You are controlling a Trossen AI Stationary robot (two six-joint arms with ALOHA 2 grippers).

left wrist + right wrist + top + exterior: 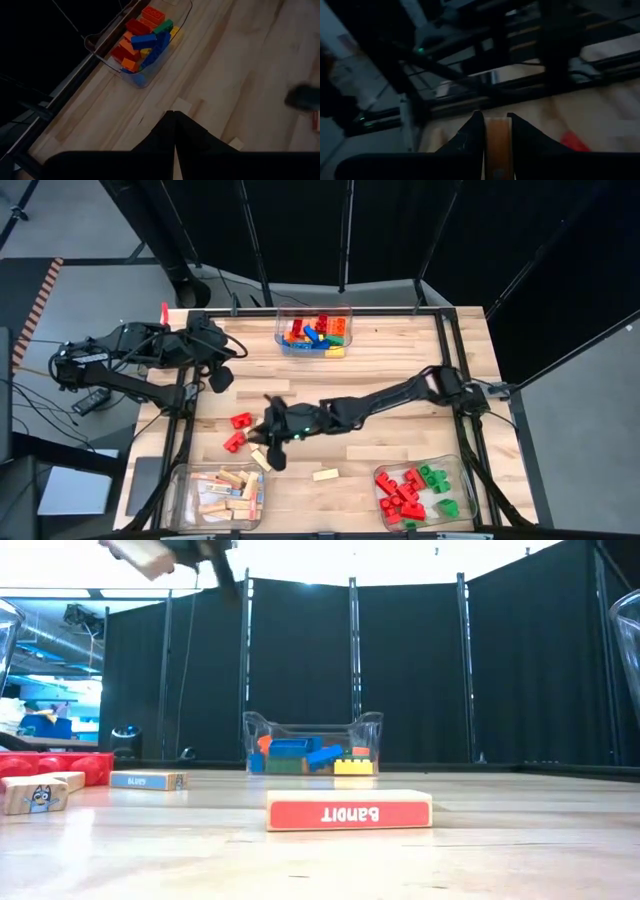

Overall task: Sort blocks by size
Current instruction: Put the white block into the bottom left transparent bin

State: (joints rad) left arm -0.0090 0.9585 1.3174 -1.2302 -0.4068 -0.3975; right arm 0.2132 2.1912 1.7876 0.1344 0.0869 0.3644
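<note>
The right arm reaches across the counter (pixel 400 340), and its right gripper (pixel 495 131) has its fingers (pixel 471 135) squeezed on a wooden bar (pixel 496 145). The left arm waits folded at the counter's far left corner, left gripper (pixel 174 131) closed.

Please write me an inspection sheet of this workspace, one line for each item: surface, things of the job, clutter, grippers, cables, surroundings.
Surface: pale wooden table, dark frame along its edges.
Job's things: studded bricks in the far bin; wooden bars in the near left bin; red and green bricks in the near right bin; loose on the table, two red bricks and several wooden bars.
Clutter: nothing seen on the table.
Grippers: right gripper mid-table, fingers shut on a tan wooden block, lifted; left gripper shut, empty, at the far left.
Cables: several on the floor left of the table.
Surroundings: black curtains behind.
</note>
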